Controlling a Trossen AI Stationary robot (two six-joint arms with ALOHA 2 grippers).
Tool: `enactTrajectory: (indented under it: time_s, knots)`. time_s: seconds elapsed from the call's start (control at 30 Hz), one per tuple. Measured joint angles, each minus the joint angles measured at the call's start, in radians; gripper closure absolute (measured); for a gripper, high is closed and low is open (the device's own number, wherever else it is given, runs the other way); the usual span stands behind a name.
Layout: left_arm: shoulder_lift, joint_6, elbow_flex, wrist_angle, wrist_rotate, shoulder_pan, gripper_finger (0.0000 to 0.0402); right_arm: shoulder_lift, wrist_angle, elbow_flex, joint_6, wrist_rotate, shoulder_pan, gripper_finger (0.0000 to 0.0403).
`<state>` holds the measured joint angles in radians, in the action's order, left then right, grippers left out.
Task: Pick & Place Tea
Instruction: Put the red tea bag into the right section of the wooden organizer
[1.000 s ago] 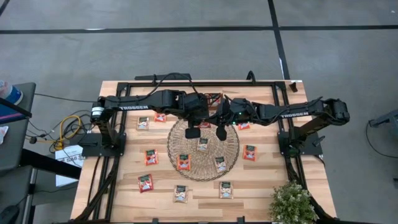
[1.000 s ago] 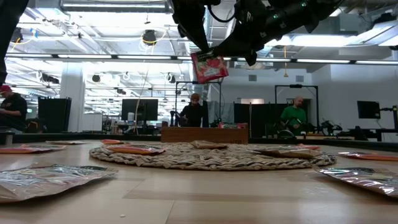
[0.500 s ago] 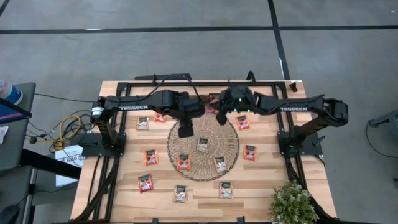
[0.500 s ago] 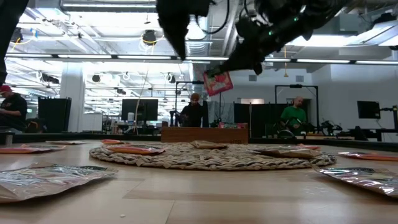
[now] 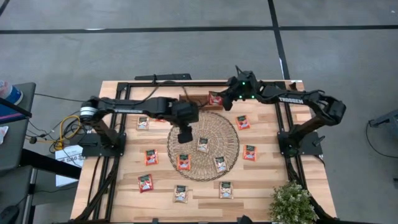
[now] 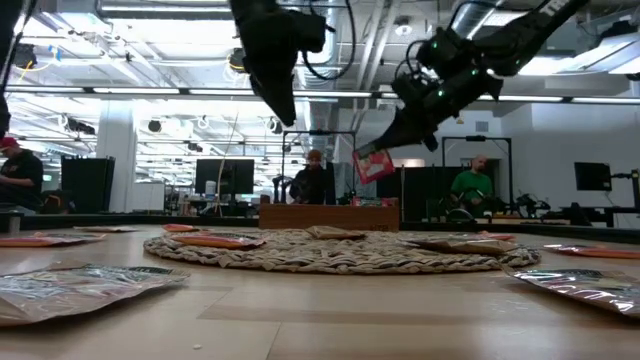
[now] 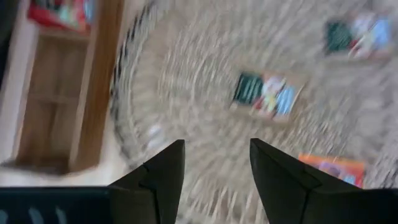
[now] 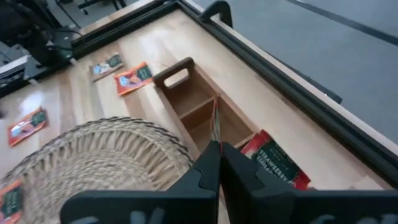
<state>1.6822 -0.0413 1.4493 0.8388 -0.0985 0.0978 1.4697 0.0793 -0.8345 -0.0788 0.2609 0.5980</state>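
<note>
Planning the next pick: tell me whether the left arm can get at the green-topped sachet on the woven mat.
Probably yes: the left gripper hangs open above the woven mat, the green-topped sachet lies bare, and the right gripper is off over the wooden tray.

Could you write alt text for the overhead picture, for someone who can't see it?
From above, the right gripper holds a red tea sachet over the wooden tray at the table's far edge. The left gripper hangs open and empty above a round woven mat, with more sachets scattered around.
</note>
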Motion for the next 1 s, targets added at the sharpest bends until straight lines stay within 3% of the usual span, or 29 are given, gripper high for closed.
enactTrajectory:
  time_s: [0.4,0.63,1.0]
  knots:
    - [-0.448,-0.154,-0.516,-0.565,0.061,0.057,0.0227,0.128,0.123,-0.001,-0.008,0.003,0.02,0.0403]
    - [-0.633,-0.23,-0.753,-0.832,0.119,0.062,0.0227,0.135,0.127,-0.001,0.005,0.003,0.071,0.0403]
    - [-0.806,-0.292,-0.941,-0.935,0.079,0.067,0.0227,0.183,0.134,-0.002,0.009,0.007,0.057,0.0403]
